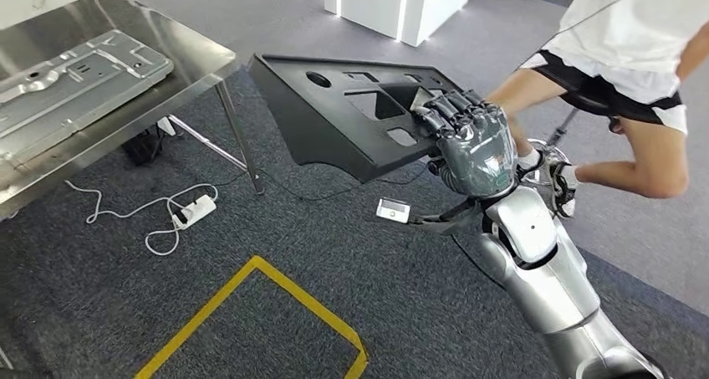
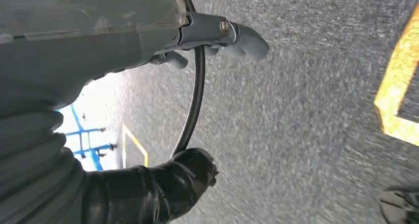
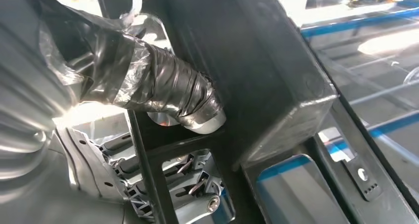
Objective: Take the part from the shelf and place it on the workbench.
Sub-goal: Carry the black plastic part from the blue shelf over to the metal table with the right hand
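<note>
Black part (image 1: 343,115) gripped by right hand (image 1: 472,140); left hand (image 2: 197,46) state unclear.

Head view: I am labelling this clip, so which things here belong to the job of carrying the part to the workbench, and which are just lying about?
Job:
black plastic panel, held by the right hand
steel workbench

Lying about:
grey metal plate on the workbench
white power strip and cord on the carpet
small white box
yellow floor tape
seated person

Silver right arm (image 1: 543,270), grey robot hand (image 1: 472,140) with dark fingers (image 1: 451,107), black-taped thumb (image 3: 168,93)
</note>
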`<act>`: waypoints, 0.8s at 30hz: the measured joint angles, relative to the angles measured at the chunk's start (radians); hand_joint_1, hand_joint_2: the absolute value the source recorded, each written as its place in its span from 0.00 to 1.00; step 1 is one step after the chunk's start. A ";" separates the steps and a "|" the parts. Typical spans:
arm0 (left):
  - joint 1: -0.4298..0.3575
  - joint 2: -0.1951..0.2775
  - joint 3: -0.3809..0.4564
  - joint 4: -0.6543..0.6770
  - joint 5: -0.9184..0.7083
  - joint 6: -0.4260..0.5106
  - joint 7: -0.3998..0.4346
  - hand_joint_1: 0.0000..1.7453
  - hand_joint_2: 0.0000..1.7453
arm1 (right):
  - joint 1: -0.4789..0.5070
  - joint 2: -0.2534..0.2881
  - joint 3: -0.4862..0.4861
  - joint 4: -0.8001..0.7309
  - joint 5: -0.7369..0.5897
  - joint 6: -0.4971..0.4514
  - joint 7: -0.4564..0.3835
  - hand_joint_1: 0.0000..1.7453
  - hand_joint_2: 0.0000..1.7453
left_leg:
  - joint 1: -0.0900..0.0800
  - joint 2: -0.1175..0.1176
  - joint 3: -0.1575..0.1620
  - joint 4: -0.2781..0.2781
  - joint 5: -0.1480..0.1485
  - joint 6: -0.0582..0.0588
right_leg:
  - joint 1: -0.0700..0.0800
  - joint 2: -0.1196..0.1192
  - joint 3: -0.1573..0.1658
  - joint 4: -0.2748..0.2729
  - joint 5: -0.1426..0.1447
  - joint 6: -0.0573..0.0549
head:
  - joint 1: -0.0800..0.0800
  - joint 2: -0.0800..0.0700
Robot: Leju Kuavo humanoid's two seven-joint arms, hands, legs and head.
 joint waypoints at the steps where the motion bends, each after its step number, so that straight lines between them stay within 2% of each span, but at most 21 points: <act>1: -0.001 -0.001 0.000 0.000 0.000 0.000 0.000 0.00 1.00 | -0.001 0.000 0.000 0.001 -0.001 0.001 0.000 1.00 1.00 | 0.000 -0.008 0.001 0.003 0.000 -0.005 | 0.002 -0.005 0.004 -0.009 -0.001 -0.005 | 0.000 0.000; 2: 0.000 0.000 0.000 0.000 0.000 0.000 0.000 0.00 1.00 | -0.004 0.000 0.000 0.000 -0.001 0.002 -0.001 1.00 1.00 | 0.000 -0.012 0.000 0.006 0.001 -0.009 | 0.003 -0.018 0.015 -0.014 -0.006 -0.010 | 0.001 0.000; 3: 0.001 -0.001 0.000 0.000 0.000 0.000 -0.001 0.00 1.00 | -0.006 0.001 0.000 0.000 -0.002 0.002 -0.001 1.00 1.00 | -0.001 0.004 -0.004 0.021 0.006 -0.013 | 0.002 -0.030 0.026 -0.020 -0.008 -0.016 | 0.001 0.000; 4: 0.000 -0.001 0.000 0.000 0.000 0.000 -0.001 0.00 1.00 | -0.007 0.002 0.000 0.000 -0.002 0.002 -0.001 1.00 1.00 | -0.003 0.033 -0.020 0.054 0.012 -0.016 | 0.002 -0.043 0.041 -0.026 -0.014 -0.023 | 0.000 0.000; 6: -0.003 -0.001 0.000 0.000 0.000 0.000 -0.001 0.00 1.00 | -0.009 0.002 0.000 0.000 -0.002 0.002 0.000 1.00 1.00 | -0.004 0.097 -0.088 0.163 0.003 -0.025 | 0.004 -0.069 0.072 -0.036 -0.031 -0.031 | -0.002 0.000; 7: -0.005 -0.001 0.000 0.000 0.000 0.000 -0.001 0.00 1.00 | -0.009 0.002 0.000 0.000 -0.002 0.002 0.000 1.00 1.00 | -0.003 0.115 -0.132 0.221 -0.019 -0.029 | 0.006 -0.084 0.087 -0.038 -0.043 -0.034 | -0.003 0.000; 8: -0.005 -0.001 0.000 0.000 0.000 0.000 -0.001 0.00 1.00 | -0.008 0.002 0.001 0.000 -0.002 0.002 -0.001 1.00 1.00 | -0.002 0.121 -0.170 0.261 -0.048 -0.032 | 0.006 -0.098 0.102 -0.038 -0.055 -0.034 | -0.003 0.000; 9: -0.004 -0.001 0.000 0.000 0.000 0.000 -0.001 0.00 1.00 | -0.008 0.003 0.001 0.000 -0.002 0.002 -0.001 1.00 1.00 | 0.000 0.124 -0.196 0.277 -0.074 -0.033 | 0.006 -0.111 0.117 -0.038 -0.068 -0.033 | -0.003 0.000; 10: -0.002 -0.001 0.000 0.000 0.000 0.000 -0.001 0.00 1.00 | -0.008 0.003 0.002 0.000 -0.002 0.002 -0.001 1.00 1.00 | 0.001 0.126 -0.208 0.263 -0.082 -0.033 | 0.006 -0.123 0.134 -0.038 -0.082 -0.032 | -0.003 0.000; 11: 0.001 -0.001 0.000 0.001 0.000 0.000 -0.001 0.00 1.00 | -0.008 0.003 0.002 0.000 -0.002 0.002 -0.001 1.00 1.00 | 0.002 0.130 -0.207 0.223 -0.065 -0.032 | 0.006 -0.135 0.151 -0.038 -0.096 -0.031 | -0.003 0.000; 12: 0.004 -0.001 0.000 0.001 0.000 0.000 -0.001 0.00 1.00 | -0.008 0.003 0.002 0.000 -0.002 0.002 -0.001 1.00 1.00 | 0.002 0.142 -0.197 0.162 -0.019 -0.028 | 0.007 -0.147 0.169 -0.039 -0.110 -0.029 | -0.003 0.000; 13: 0.007 -0.001 0.000 0.001 0.000 0.000 -0.001 0.00 1.00 | -0.008 0.003 0.002 0.001 -0.002 0.003 -0.001 1.00 1.00 | -0.002 0.163 -0.186 0.101 0.042 -0.022 | 0.010 -0.159 0.186 -0.037 -0.126 -0.026 | -0.002 0.000; 15: 0.009 -0.001 0.001 0.001 0.000 0.000 -0.001 0.00 1.00 | -0.010 0.004 0.003 0.004 -0.002 0.004 -0.001 1.00 1.00 | -0.011 0.194 -0.166 0.028 0.120 -0.008 | 0.013 -0.178 0.210 -0.039 -0.152 -0.014 | -0.003 0.000; 16: 0.009 -0.001 0.001 0.001 -0.001 0.000 -0.001 0.00 1.00 | -0.011 0.005 0.004 0.005 -0.002 0.005 -0.001 1.00 1.00 | -0.015 0.194 -0.162 0.018 0.127 -0.001 | 0.013 -0.184 0.220 -0.035 -0.157 -0.006 | -0.002 0.000; 17: 0.009 -0.001 0.001 0.001 -0.001 0.000 -0.002 0.00 1.00 | -0.013 0.006 0.004 0.006 -0.002 0.007 -0.001 1.00 1.00 | -0.015 0.181 -0.150 0.015 0.118 0.005 | 0.012 -0.189 0.226 -0.027 -0.155 0.002 | -0.003 0.000; 18: 0.008 -0.001 0.001 0.000 -0.001 0.000 -0.002 0.00 1.00 | -0.016 0.007 0.005 0.006 -0.001 0.010 -0.001 1.00 1.00 | -0.014 0.167 -0.137 0.009 0.116 0.011 | 0.008 -0.183 0.223 -0.003 -0.147 0.008 | -0.002 0.000; 19: 0.006 0.000 0.001 0.000 -0.002 0.000 -0.002 0.00 1.00 | -0.018 0.008 0.006 0.007 -0.001 0.014 0.000 1.00 1.00 | -0.011 0.154 -0.123 0.002 0.112 0.017 | 0.004 -0.163 0.205 0.040 -0.133 0.012 | -0.002 0.000; 20: 0.004 0.000 0.001 0.000 -0.002 0.000 -0.003 0.00 1.00 | -0.021 0.008 0.007 0.007 -0.001 0.019 0.001 1.00 1.00 | -0.010 0.142 -0.107 -0.003 0.107 0.023 | 0.000 -0.137 0.171 0.095 -0.127 0.015 | -0.002 0.000; 21: 0.001 0.001 0.002 0.000 -0.003 0.001 -0.003 0.00 1.00 | -0.023 0.009 0.008 0.008 -0.001 0.025 0.002 1.00 1.00 | -0.008 0.130 -0.097 -0.007 0.101 0.028 | -0.004 -0.108 0.127 0.155 -0.135 0.016 | -0.002 0.000; 22: -0.002 0.001 0.002 0.000 -0.003 0.001 -0.003 0.00 1.00 | -0.024 0.009 0.008 0.010 -0.001 0.030 0.003 1.00 1.00 | -0.007 0.116 -0.088 -0.008 0.094 0.031 | -0.005 -0.089 0.083 0.207 -0.160 0.018 | -0.003 0.000; 24: -0.003 0.001 0.003 0.000 -0.003 0.000 -0.004 0.00 1.00 | -0.024 0.009 0.010 0.014 -0.001 0.037 0.004 1.00 1.00 | -0.006 0.084 -0.067 -0.008 0.075 0.031 | -0.006 -0.079 0.013 0.258 -0.237 0.023 | -0.002 0.000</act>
